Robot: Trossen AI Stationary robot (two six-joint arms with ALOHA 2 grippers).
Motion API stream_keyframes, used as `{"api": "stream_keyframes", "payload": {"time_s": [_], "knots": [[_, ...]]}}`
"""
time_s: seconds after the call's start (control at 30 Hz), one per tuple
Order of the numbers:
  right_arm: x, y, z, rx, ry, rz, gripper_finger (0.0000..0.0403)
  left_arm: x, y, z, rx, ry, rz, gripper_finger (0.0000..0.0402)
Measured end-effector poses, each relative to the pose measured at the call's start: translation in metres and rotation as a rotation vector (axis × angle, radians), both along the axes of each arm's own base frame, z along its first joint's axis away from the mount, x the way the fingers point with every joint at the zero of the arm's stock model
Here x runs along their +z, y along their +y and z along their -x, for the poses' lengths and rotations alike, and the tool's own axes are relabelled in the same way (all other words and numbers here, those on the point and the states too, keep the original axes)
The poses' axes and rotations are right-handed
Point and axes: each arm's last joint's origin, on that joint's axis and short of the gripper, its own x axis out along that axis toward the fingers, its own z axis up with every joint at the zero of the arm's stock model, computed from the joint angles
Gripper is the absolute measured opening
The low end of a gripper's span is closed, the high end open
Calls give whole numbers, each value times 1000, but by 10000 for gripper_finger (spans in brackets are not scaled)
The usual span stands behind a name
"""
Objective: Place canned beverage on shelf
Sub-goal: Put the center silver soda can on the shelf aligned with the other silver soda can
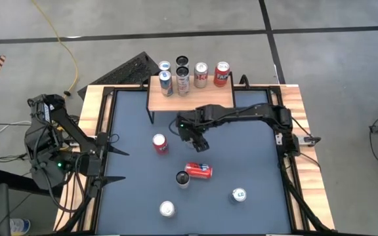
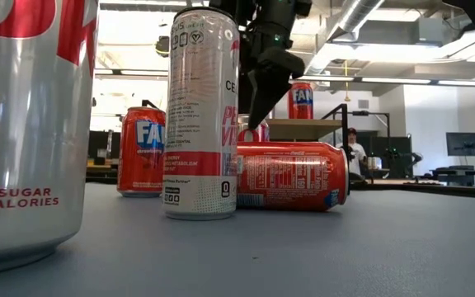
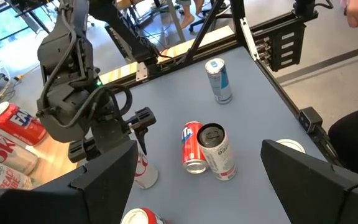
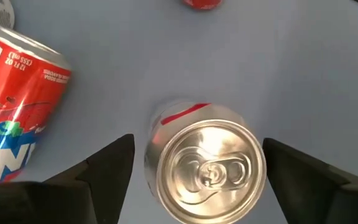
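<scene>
Hovering: right gripper (image 1: 197,140) hangs mid-surface, fingers spread to straddle an upright can (image 4: 205,169) directly below.
Shelf (image 1: 190,98): far edge, six cans already standing along it.
Left gripper (image 1: 107,164): parked left, fingers spread, holding nothing.
</scene>
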Motion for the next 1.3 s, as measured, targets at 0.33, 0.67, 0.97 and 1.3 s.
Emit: {"api": "stream_keyframes", "payload": {"time_s": [0.33, 0.67, 0.97, 1.3], "knots": [[-7, -3, -3, -2, 8, -8, 324, 0, 0, 0, 1, 0, 2, 330], [-18, -3, -4, -11, 64, -5, 284, 0, 0, 0, 3, 0, 8, 330], [-9, -2, 4, -40, 147, -4, 276, 0, 0, 0, 3, 0, 10, 330], [43, -4, 17, -61, 93, -9, 274, 0, 0, 0, 3, 2, 8, 330]]}}
